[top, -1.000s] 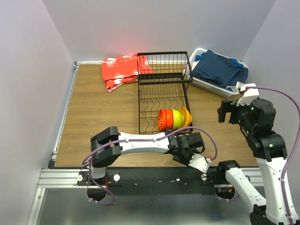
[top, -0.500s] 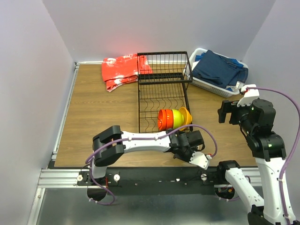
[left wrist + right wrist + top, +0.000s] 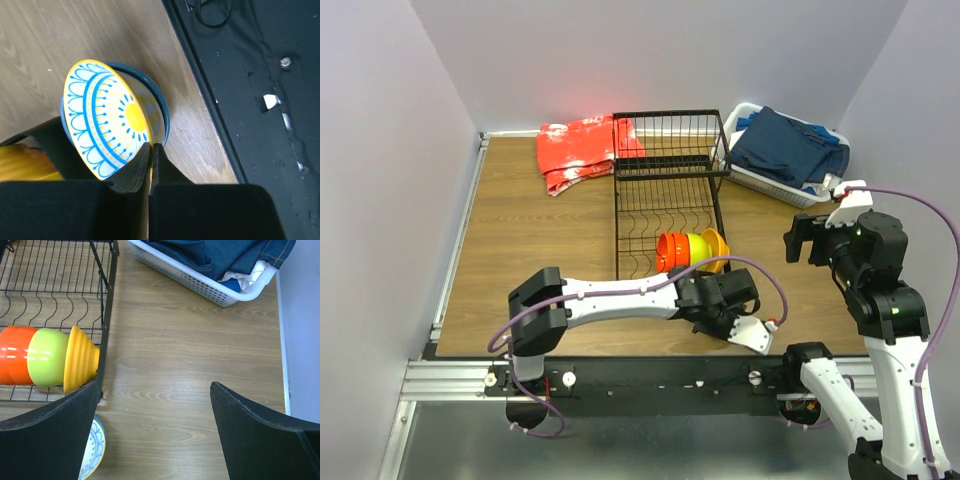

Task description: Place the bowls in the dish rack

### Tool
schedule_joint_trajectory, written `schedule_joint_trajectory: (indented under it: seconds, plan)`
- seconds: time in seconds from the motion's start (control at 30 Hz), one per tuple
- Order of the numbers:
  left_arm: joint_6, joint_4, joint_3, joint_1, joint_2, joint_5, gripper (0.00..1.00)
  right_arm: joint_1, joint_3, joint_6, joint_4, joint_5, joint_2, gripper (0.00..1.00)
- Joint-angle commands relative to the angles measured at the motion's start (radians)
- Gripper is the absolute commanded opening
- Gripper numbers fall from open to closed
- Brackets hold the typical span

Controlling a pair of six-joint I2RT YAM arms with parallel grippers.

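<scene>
A wooden table (image 3: 540, 260) is seen from above, with two robot arms bolted at its near edge and a black wire dish rack (image 3: 618, 215) standing toward the middle and back. Loading the six bowls looks about two-thirds done. Two red-orange bowls (image 3: 670, 255), a lime green bowl (image 3: 697, 253) and a yellow-orange bowl (image 3: 717, 247) lie on their sides in the near right part of the rack, nested one into the next. The yellow-orange one is right beside the rack's right-hand edge. Two bowls are left, a patterned bowl (image 3: 112, 117) and a blue one under it, that are outside the rack, just off its near right corner and close to the table's front edge. The patterned one is white inside, ringed with blue scalloped lines and small dots, with a solid yellow centre and a white and yellow outer wall. It sits tilted, its open face turned partly sideways. The left gripper (image 3: 151, 150) is stretched across to it, and its two black fingers are pinched together on the bowl's rim, one inside and one outside. Whether the bowl is clear of the wood I cannot tell. The right gripper (image 3: 155, 390) hangs above bare table to the right of the rack, its fingers spread wide with nothing between them. What seems to remain is carrying this bowl and then the blue one into the rack, probably next to the other four. A white basket (image 3: 770, 185) of blue clothing sits at the back right, and a red cloth (image 3: 580, 150) lies at the back left.
</scene>
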Motion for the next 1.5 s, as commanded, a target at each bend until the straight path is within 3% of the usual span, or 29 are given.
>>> schedule_joint_trajectory:
  seconds: [0.0,0.37,0.53,0.73,0.93,1.03,1.07,1.23,1.3,1.47]
  plan:
    - [-0.007,-0.048,0.048,0.003,-0.076,0.004,0.03,-0.009,-0.033,0.003,0.05,-0.01,-0.017,1.0]
    - [-0.091,-0.111,0.15,0.055,-0.248,0.128,0.0,-0.009,-0.002,-0.018,0.033,0.029,0.05,1.0]
    - [-0.27,-0.033,0.065,0.254,-0.383,0.244,0.0,-0.012,0.048,-0.063,0.01,0.084,0.161,1.0]
    - [-0.422,0.106,-0.167,0.443,-0.601,0.396,0.0,-0.015,0.102,-0.129,-0.033,0.124,0.264,1.0]
    - [-0.586,0.422,-0.517,0.546,-0.891,0.473,0.0,-0.043,0.122,-0.213,-0.064,0.169,0.322,1.0]
    - [-0.755,0.583,-0.659,0.596,-0.978,0.444,0.0,-0.078,0.133,-0.219,-0.074,0.164,0.366,1.0]
    - [-0.913,0.722,-0.733,0.639,-1.031,0.404,0.0,-0.142,0.16,-0.203,-0.102,0.133,0.4,1.0]
    - [-1.279,0.944,-0.874,0.789,-1.026,0.425,0.0,-0.157,0.177,-0.221,-0.111,0.098,0.419,1.0]
    - [-1.352,1.053,-0.911,0.854,-0.979,0.457,0.0,-0.164,0.189,-0.219,-0.125,0.097,0.428,1.0]
    - [-1.544,1.318,-0.989,0.895,-0.88,0.462,0.0,-0.166,0.206,-0.227,-0.136,0.085,0.448,1.0]
